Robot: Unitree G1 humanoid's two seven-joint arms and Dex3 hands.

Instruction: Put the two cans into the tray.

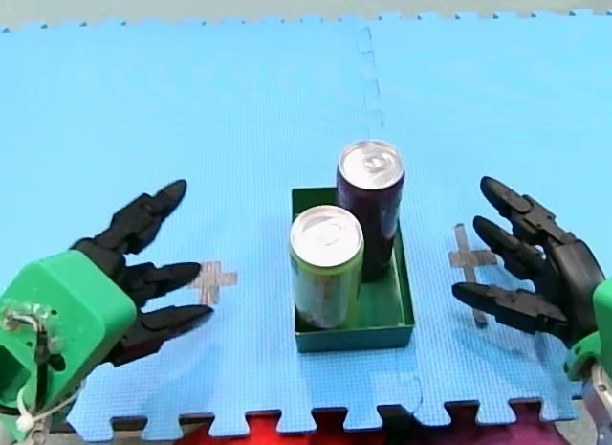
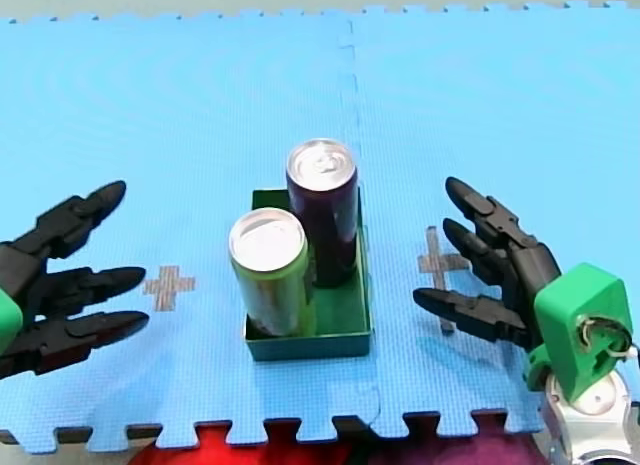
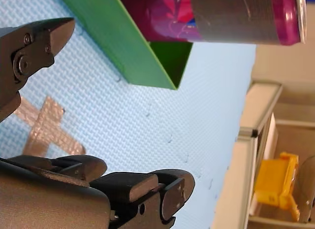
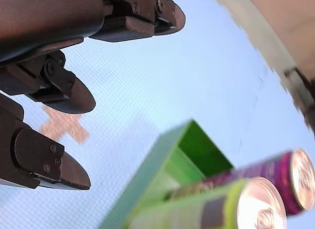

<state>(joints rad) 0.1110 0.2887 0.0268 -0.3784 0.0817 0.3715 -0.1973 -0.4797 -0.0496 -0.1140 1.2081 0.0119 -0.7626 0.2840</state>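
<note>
The two cans stand upright in the tray (image 1: 354,337), touching or nearly so. The green can (image 1: 326,273) is at the near end. The purple can (image 1: 370,211) is behind it at the far end. The tray is a shallow green box, and the cans rise well above its walls.

The left hand (image 1: 134,273) is to the left of the tray, well apart from it. It holds nothing and its fingers are uncurled, pointing forward and inward. A green wrist housing (image 1: 57,311) sits behind it at the lower left corner. The right hand (image 1: 531,263) is to the right of the tray, likewise empty and uncurled, its fingers pointing toward the tray. Its green housing (image 2: 585,315) is at the lower right.

A grey tape cross (image 1: 212,278) lies just beside the left fingertips, and another (image 1: 471,256) lies by the right hand.

Everything rests on a blue foam mat (image 1: 191,110) made of jigsaw-edged tiles. A seam (image 1: 368,72) runs away from the tray toward the far edge. Red and purple material (image 1: 316,431) shows below the near edge.

The first wrist view shows dark fingers (image 3: 147,189) over a tape cross, a tray corner and the purple can. Past the mat it shows pale furniture holding a yellow object (image 3: 278,182). The second wrist view shows fingers (image 4: 64,91) above the mat, with the tray and both cans beyond.
</note>
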